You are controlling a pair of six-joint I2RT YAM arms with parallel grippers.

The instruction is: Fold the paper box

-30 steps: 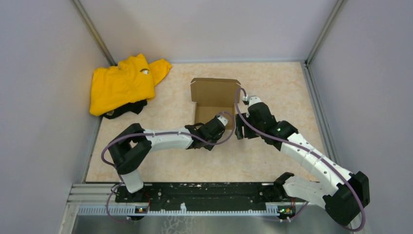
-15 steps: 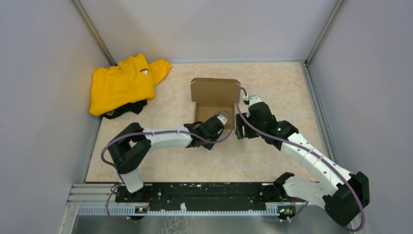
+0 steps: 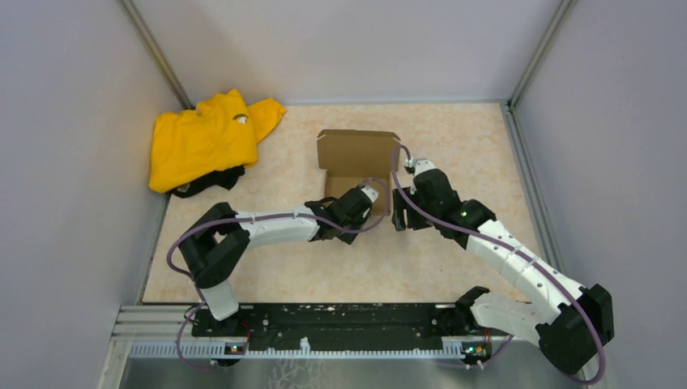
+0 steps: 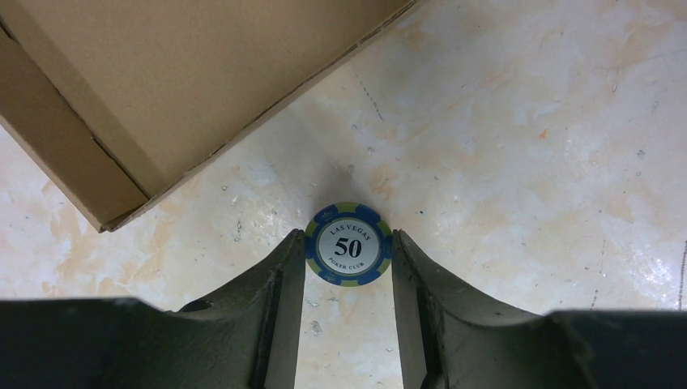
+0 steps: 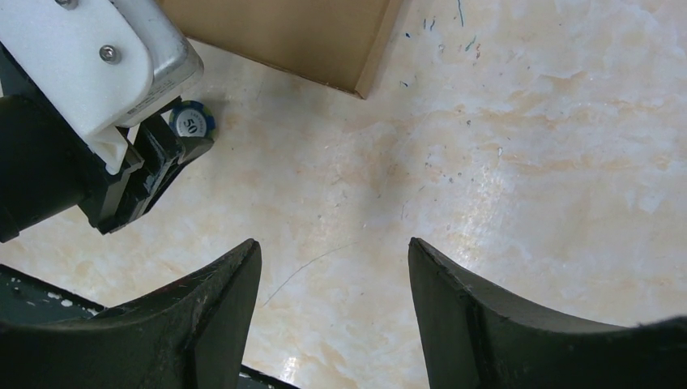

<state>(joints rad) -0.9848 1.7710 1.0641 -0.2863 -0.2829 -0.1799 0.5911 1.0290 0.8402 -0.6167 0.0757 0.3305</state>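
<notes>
Sitting mid-table toward the far edge, the paper box [image 3: 356,162] is plain matte brown cardboard, its flat lid panel standing open. Just off its near corner, my left gripper [image 4: 348,239] pinches a round blue-and-green poker chip [image 4: 348,246] by the rim. My right gripper [image 5: 332,247] hangs wide over the glossy marbled table [image 3: 454,138]. A crumpled yellow garment [image 3: 202,142] fills the far left corner.

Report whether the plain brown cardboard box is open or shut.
Open. The brown cardboard box shows its bare inner floor from above, its lid flap folded back on the far side.
</notes>
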